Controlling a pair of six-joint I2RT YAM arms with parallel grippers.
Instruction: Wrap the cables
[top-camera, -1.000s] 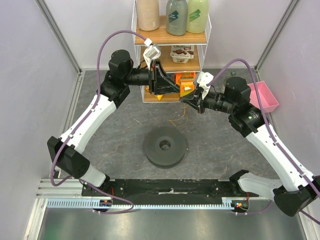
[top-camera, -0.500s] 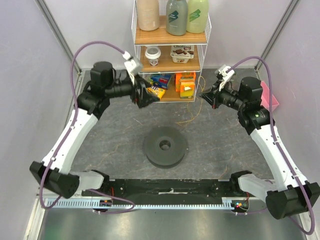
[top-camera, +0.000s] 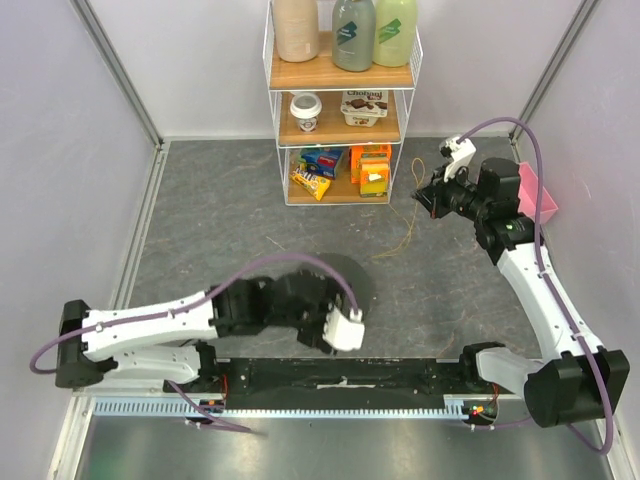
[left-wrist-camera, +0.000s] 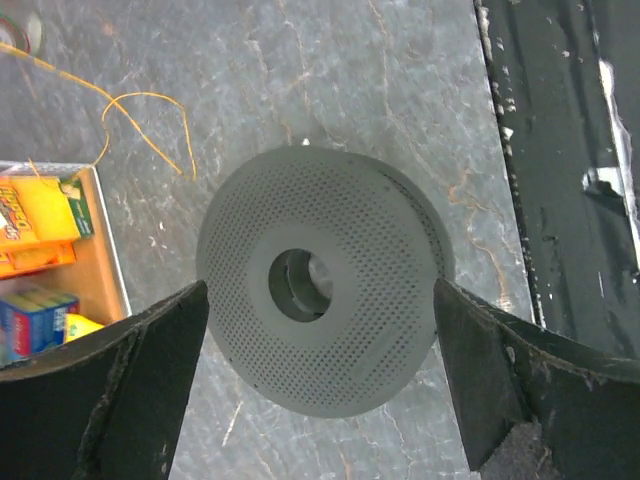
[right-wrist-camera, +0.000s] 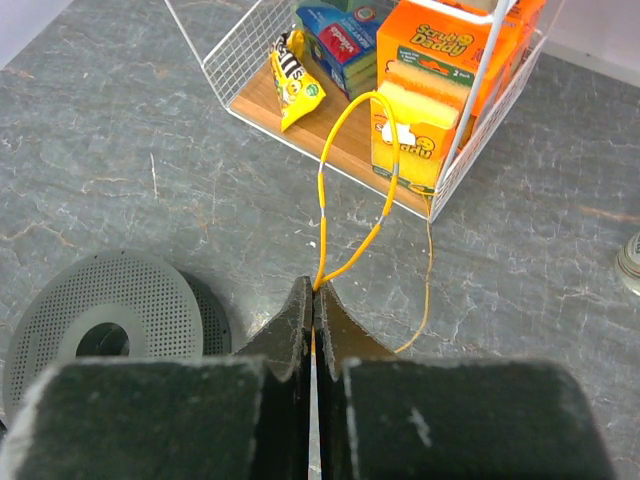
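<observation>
Two robot arms at a grey desk with a wire shelf at its far edge, set to wind thin wire.
A dark perforated spool lies flat mid-desk. The left pincer hovers above it, spread wide, likely to steady it. The right pincer, pressed together near the shelf, pinches the yellow-orange cable, lifting a loop; the slack seems to trail on the desk.

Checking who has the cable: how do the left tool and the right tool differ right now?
The left tool stands wide open; the right tool is shut. The left tool holds nothing, above the spool; the right tool pinches the yellow wire. Both look dark.
</observation>
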